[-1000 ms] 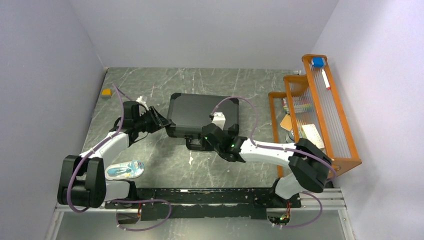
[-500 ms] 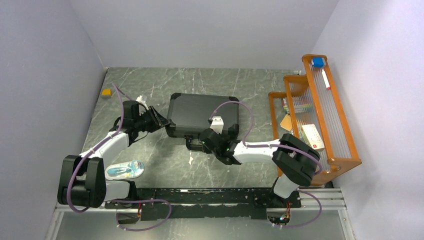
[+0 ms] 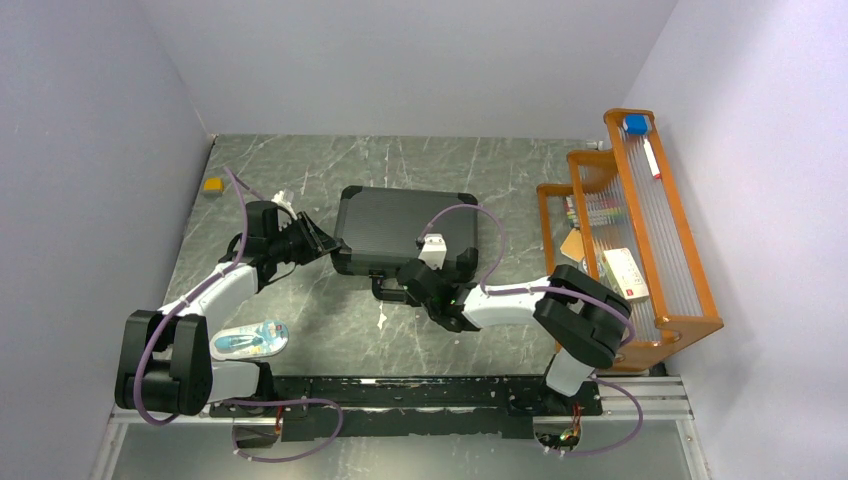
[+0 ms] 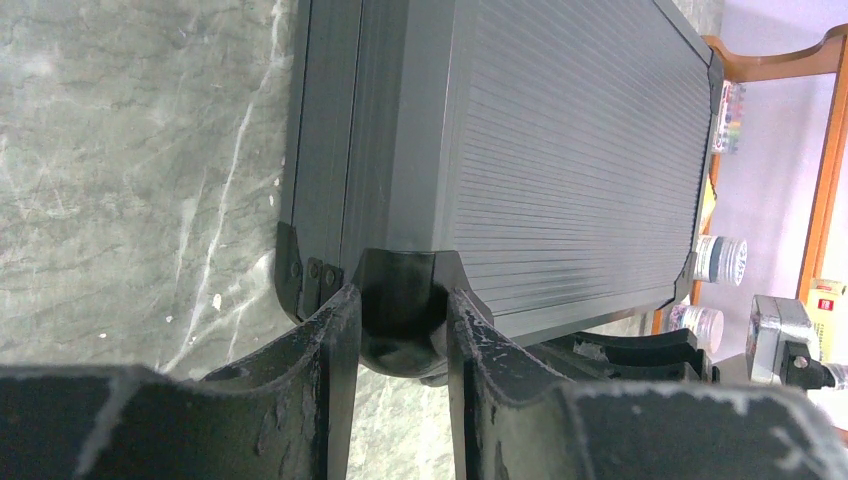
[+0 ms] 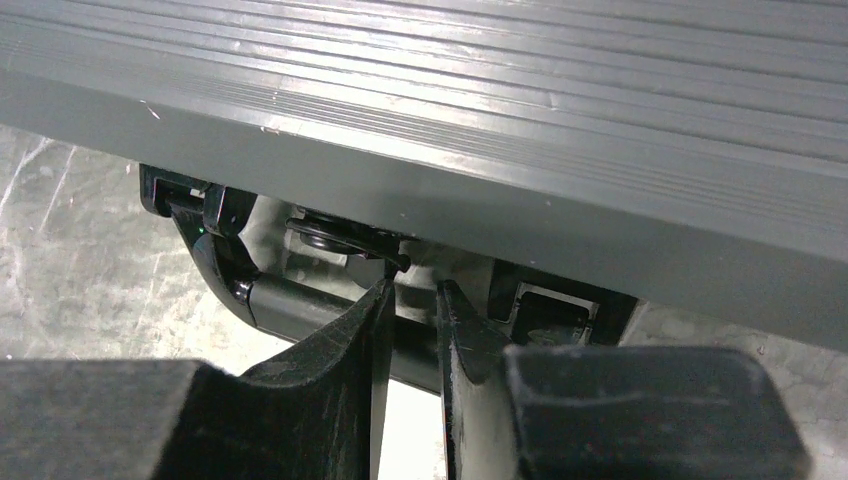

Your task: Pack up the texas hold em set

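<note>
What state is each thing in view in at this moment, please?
Black ribbed hard briefcase: closed, lying flat.
Left end effector: shut on the briefcase's corner.
Right end effector: fingers nearly together by the black handle; grip unclear.
Orange wooden rack: upright, loaded.
Blue-white blister pack: lying flat.

1. The place is a robotics lab test cell rather than a home or shop: plain pale walls (image 3: 90, 150) box in one marble-patterned table (image 3: 400, 165) on three sides
2. A left arm (image 3: 215, 290) and a right arm (image 3: 510, 300), both white and black, are bolted side by side to a mounting rail (image 3: 400, 390) at the table's near edge, with purple cables (image 3: 465, 207) looping loose around them
3. An orange wooden rack (image 3: 694, 323) holding assorted small props stands against the right wall
</note>
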You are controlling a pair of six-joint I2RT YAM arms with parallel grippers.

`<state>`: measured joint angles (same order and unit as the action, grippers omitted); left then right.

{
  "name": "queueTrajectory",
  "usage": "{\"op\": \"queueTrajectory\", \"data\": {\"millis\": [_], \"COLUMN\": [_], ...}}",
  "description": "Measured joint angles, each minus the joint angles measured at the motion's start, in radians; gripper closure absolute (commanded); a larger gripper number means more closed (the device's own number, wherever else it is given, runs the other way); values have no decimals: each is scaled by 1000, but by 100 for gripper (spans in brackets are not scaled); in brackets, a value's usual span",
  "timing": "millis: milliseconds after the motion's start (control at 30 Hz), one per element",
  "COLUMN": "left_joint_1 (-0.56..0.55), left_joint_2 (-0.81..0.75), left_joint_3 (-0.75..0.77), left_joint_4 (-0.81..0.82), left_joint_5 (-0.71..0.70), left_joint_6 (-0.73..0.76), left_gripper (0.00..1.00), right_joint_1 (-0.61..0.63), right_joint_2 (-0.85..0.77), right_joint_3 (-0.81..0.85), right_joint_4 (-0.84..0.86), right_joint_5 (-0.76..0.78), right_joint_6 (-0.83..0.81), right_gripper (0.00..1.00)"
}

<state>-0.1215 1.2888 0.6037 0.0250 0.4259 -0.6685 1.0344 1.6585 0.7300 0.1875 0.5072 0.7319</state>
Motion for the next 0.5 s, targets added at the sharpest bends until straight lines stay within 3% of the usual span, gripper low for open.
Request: {"op": "queueTrajectory", "data": {"millis": [167,500], "left_joint_1": [0,0], "left_joint_2": [0,0], "left_joint_3": [0,0], "left_joint_4": [0,-6], "left_joint_5": [0,-1], "left_joint_6": [0,0], "left_gripper": [72,72], "right_joint_1": [5,19], "right_joint_2": [8,49], "right_joint_3": [-2,-7], "right_joint_4": [18,94], "right_joint_5": [13,49], "right_joint_6": [-10,-11], "right_gripper": [76,90]}}
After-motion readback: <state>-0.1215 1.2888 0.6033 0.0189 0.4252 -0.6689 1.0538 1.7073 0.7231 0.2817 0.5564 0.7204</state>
